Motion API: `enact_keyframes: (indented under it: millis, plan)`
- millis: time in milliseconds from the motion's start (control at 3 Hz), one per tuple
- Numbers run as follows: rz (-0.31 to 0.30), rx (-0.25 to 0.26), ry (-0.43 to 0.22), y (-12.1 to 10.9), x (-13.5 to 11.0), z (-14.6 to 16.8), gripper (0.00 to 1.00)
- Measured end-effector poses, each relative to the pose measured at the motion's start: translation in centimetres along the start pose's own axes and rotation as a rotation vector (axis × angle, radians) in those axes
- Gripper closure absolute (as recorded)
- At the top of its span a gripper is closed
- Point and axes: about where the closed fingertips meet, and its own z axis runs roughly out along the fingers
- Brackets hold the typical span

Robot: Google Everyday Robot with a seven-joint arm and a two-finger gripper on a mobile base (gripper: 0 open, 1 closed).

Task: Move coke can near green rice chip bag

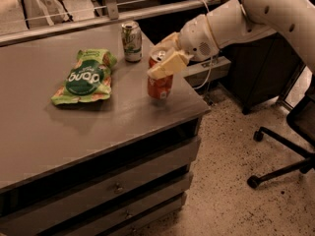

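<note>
The coke can (160, 85) stands upright near the table's right edge, to the right of the green rice chip bag (83, 77). A gap about as wide as the bag lies between them. My gripper (161, 58) reaches in from the right and is shut around the can's upper part. One pale finger (167, 65) crosses its front and the other is behind it. I cannot tell whether the can rests on the table or hangs just above it. The bag lies flat, with its dark green round patch facing up.
A green-and-silver soda can (131, 41) stands behind the coke can, right of the bag's top. The grey table (98, 127) has drawers (118, 186) below. Its right edge is close to the coke can. An office chair base (285, 151) stands on the floor at the right.
</note>
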Motion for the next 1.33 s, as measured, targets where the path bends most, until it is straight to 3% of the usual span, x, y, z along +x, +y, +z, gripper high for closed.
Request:
enact_keyframes:
  millis: [333,667,1000,1333]
  plan:
    - [-0.105,-0.038,-0.069,0.0,-6.0,0.7,1.0]
    - [-0.199,-0.054,-0.061,-1.2,-10.8,3.2,1.0]
    - [-0.214,-0.053,-0.025,-3.6,-11.9,6.9,1.0]
    - [-0.192,-0.031,0.008,-5.7,-11.0,8.9,1.0]
